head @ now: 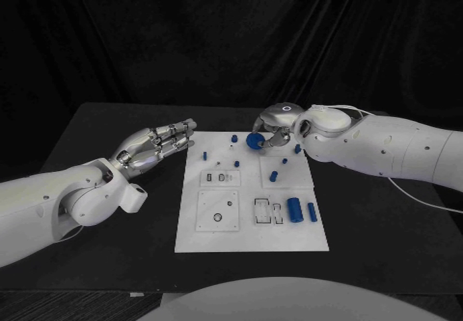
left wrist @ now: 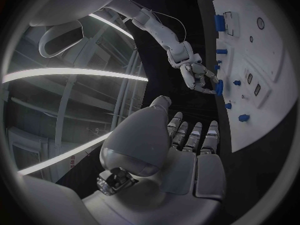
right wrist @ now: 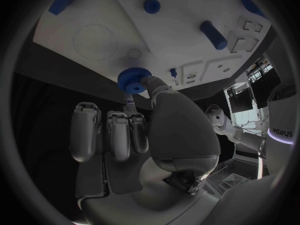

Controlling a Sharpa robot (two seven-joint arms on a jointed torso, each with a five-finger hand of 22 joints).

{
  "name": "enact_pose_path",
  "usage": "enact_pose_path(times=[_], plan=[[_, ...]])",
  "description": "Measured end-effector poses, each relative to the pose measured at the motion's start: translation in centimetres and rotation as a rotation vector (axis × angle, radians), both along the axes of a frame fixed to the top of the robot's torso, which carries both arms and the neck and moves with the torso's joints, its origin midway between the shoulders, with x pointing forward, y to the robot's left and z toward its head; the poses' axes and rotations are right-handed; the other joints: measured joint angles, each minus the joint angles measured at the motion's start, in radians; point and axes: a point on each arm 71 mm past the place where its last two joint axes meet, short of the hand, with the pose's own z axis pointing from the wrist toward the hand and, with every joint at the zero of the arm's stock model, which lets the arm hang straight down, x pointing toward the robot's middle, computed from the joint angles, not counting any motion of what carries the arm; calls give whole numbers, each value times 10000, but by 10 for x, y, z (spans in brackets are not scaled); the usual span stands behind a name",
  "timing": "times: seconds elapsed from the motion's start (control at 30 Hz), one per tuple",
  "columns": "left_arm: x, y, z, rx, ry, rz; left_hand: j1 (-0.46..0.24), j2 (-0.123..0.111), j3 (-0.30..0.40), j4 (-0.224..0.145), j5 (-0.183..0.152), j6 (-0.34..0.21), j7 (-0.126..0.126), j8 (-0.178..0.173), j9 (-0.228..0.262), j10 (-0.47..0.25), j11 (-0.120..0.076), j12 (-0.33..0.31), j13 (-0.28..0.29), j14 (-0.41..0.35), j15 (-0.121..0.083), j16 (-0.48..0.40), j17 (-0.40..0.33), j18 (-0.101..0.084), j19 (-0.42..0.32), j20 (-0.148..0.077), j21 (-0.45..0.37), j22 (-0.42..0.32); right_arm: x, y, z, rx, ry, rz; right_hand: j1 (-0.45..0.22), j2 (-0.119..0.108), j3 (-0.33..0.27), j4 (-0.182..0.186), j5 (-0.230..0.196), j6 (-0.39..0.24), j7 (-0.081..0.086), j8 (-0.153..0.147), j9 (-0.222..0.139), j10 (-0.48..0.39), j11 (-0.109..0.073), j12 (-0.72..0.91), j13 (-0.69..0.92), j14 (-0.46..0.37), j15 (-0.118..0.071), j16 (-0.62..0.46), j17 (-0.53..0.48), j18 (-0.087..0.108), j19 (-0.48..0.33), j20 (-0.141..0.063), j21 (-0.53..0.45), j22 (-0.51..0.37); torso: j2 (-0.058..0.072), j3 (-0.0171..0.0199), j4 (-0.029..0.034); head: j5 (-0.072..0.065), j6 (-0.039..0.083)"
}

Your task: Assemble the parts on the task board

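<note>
Two arms: both white, each ending in a silver hand, reach over a black surface [head: 116, 267] from opposite sides.
Task board: a white rectangular plate [head: 253, 234] lies at the middle of the surface, long axis running from 6 to 12 o'clock.
Right hand: the right hand [head: 275, 130] hangs over the board's 12 o'clock end and pinches a blue toothed gear wheel [head: 255, 140] between thumb and a fingertip; the other fingers are curled in toward the palm.
Gear: in the right wrist view the blue gear wheel [right wrist: 132, 80] is held at the fingertips just over the white plate, near a faint circular outline; whether it touches the plate I cannot tell.
Left hand: the left hand [head: 154, 148] sits off the board's 9 o'clock edge, toward its far end, holding nothing, fingers stretched out flat and close together, tips pointing toward 2 o'clock.
Loose parts: two blue cylinders, a thick one [head: 294, 205] and a thinner one [head: 312, 212], lie side by side at the board's 4 o'clock area, just beside a rectangular slot [head: 262, 210].
Small pegs: several small blue pegs [head: 273, 176] stand or lie scattered across the board's far half.
Recesses: a square panel with a small oval ring [head: 218, 217] sits at the board's 7 o'clock part.
</note>
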Motion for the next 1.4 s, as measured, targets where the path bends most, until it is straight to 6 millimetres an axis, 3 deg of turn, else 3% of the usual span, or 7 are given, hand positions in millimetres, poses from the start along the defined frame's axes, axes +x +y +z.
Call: enact_pose_path(times=[0.33, 0.87, 1.03, 1.07, 1.13, 1.23, 1.4], plan=[[0, 0, -2, 45, 64, 9, 0, 0, 110, -55, 0, 0, 0, 39, -1, 43, 43, 0, -1, 0, 0, 0, 0, -1, 0, 0, 0, 1, 6, 35, 0, 291, 296, 446, -142, 10, 95, 97, -1, -19, -19, 0, 0, 37, 37, 0, -1, -28, 41, 0, 0, 0, 36, 36, 37, -1, -1, -6, 23, 14, 0], [1, 0, -3, 85, 102, 14, 0, 0, 110, -54, 0, 0, 0, 39, -2, 43, 43, 0, -2, 0, 0, 0, 0, 0, 0, 0, 0, 2, 15, 55, -8, 233, 633, 548, -272, 33, 204, 207, -279, -275, -15, 8, 1, -8, 136, 0, -3, -29, 185, 0, 0, 0, 34, 108, 69, -3, 20, 21, 9, -73, -1], [1, 0, -3, 86, 115, -4, 0, 0, 110, -54, 0, 0, 0, 39, -2, 43, 42, 0, -3, -1, 0, 0, 0, 0, 0, 0, 0, 2, 16, 58, -9, 230, 666, 558, -300, 5, 290, 207, -458, -481, 30, 274, 9, 21, 165, 0, -4, -19, 196, 0, 0, -1, 33, 180, 54, -4, 21, 21, -3, -84, -1], [1, -1, -3, 86, 117, -8, 0, 0, 109, -54, 0, 0, 0, 39, -2, 43, 42, 0, -3, -1, -1, 0, 0, -1, 0, 0, 0, 2, 16, 58, -9, 229, 675, 556, -337, -31, 340, 211, -499, -582, 38, 588, 9, 21, 165, 0, -4, 4, 219, 0, 0, -1, 32, 180, 30, -4, 21, 21, -5, -84, -1], [1, -1, -3, 88, 122, -16, 0, 0, 109, -54, 0, 0, 0, 39, -2, 43, 42, 0, -3, -1, 0, 0, 0, 0, 0, 0, 0, 3, 16, 58, -9, 223, 694, 554, -345, -40, 378, 215, -508, -758, 54, 692, 23, 21, 234, 0, -4, 0, 225, 0, 0, -1, 32, 180, 30, -4, 22, 21, -7, -77, -1], [1, -1, -3, 88, 130, -35, 0, 0, 109, -54, 0, 0, 0, 39, -3, 43, 42, 0, -3, 0, -1, 0, 0, 0, 0, 0, 0, 2, 16, 59, -10, 194, 754, 548, -464, -63, 526, 246, -660, -1223, 81, 278, 1082, 19, 235, 0, -4, -31, 256, 0, -1, 0, 33, 252, 30, -4, 22, 21, -12, -75, -1], [1, -2, -4, 81, 146, -73, 0, 0, 109, -54, 0, 0, -1, 39, -3, 43, 42, 0, -4, -1, -1, 0, 0, -1, 0, 0, 0, 3, 16, 59, -11, 154, 829, 537, -546, -58, 624, 229, -685, -1658, -12, -194, 883, 19, 235, 0, -5, -31, 256, 0, -1, 0, 33, 252, 30, -5, 21, 21, -15, -75, 4]])
